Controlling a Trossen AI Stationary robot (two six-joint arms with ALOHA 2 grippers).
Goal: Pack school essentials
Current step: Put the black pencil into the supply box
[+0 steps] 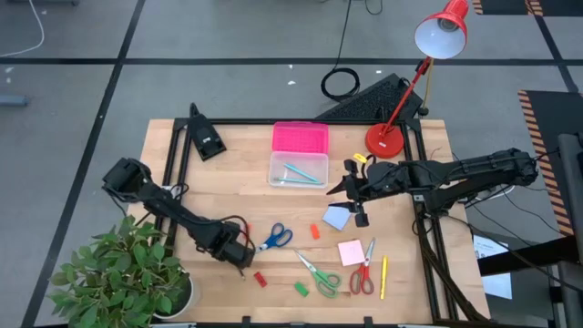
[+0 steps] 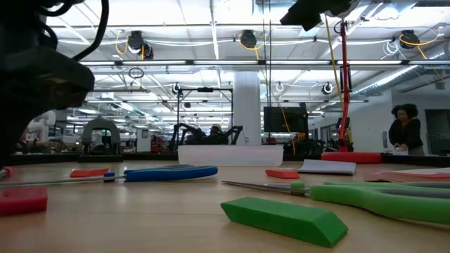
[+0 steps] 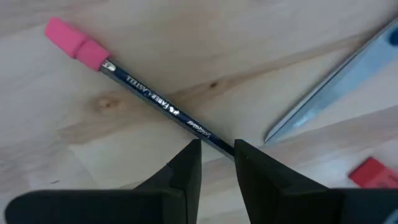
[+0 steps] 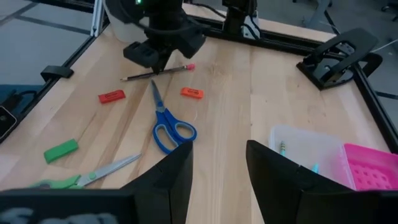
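Your left gripper [image 3: 216, 149]: fingers narrowed around the pencil [image 3: 149, 96], which lies flat on the table [image 1: 228, 182] beside the blue scissors [image 1: 274, 238]. Your right gripper [image 4: 217, 155]: open, empty, above the blue notepad [image 1: 336, 217].

Blue scissors [image 1: 276, 238] flat on table [image 1: 237, 173], blades toward dark pencil with pink eraser [image 3: 130, 81]. Green scissors [image 1: 319, 274] and red scissors [image 1: 363, 273] flat near front edge. Blue notepad [image 1: 336, 217], pink notepad [image 1: 352, 252] mid-table. Yellow pencil [image 1: 383, 277] beside red scissors. Red erasers [image 1: 260, 279], green eraser [image 1: 301, 289] scattered.
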